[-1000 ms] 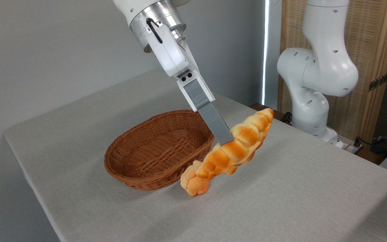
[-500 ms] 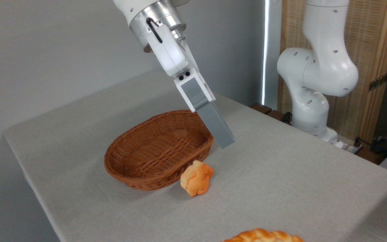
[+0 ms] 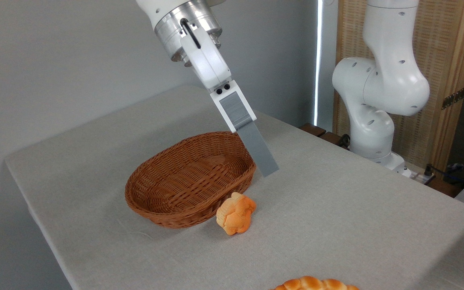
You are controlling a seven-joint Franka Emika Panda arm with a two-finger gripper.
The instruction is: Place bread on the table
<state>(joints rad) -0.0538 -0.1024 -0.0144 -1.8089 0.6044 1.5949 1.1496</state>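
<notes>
Gripper (image 3: pixel 268 171) hung empty above the table (image 3: pixel 357 209), its opening indeterminable edge-on, while the bread (image 3: pixel 314 284) lay cut off by the bottom frame edge.

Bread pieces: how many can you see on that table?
2. A small knotted bun sits on the cloth just in front of the basket, and a long braided loaf lies at the picture's bottom edge, mostly cut off. The basket looks empty.
</notes>
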